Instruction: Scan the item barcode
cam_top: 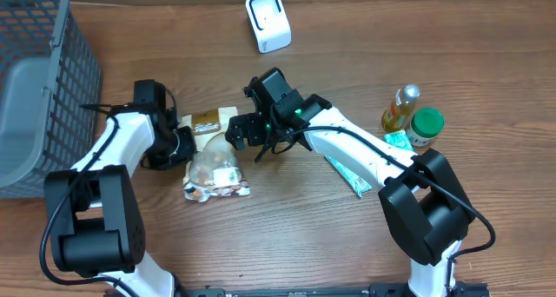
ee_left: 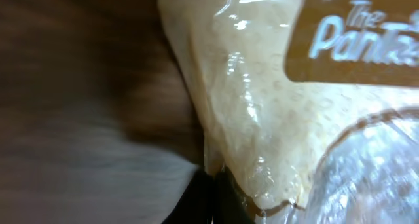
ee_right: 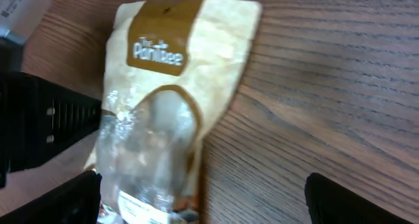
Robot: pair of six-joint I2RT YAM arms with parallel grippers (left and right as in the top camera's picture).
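Tan pouch (cam_top: 213,162) with brown label and clear window lies flat.

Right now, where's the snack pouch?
In the overhead view, the snack pouch lies left of centre, between the left gripper at its left edge and the right gripper to its upper right.

Wooden counter (cam_top: 486,54) carries: grey mesh basket (cam_top: 74,80) at far left; white scanner (cam_top: 268,21) at far centre; snack pouch (cam_top: 213,162) lying flat at centre; amber bottle (cam_top: 400,110) and green-lidded jar (cam_top: 426,125) side by side at right; teal sachet (cam_top: 347,174) flat, nearer.
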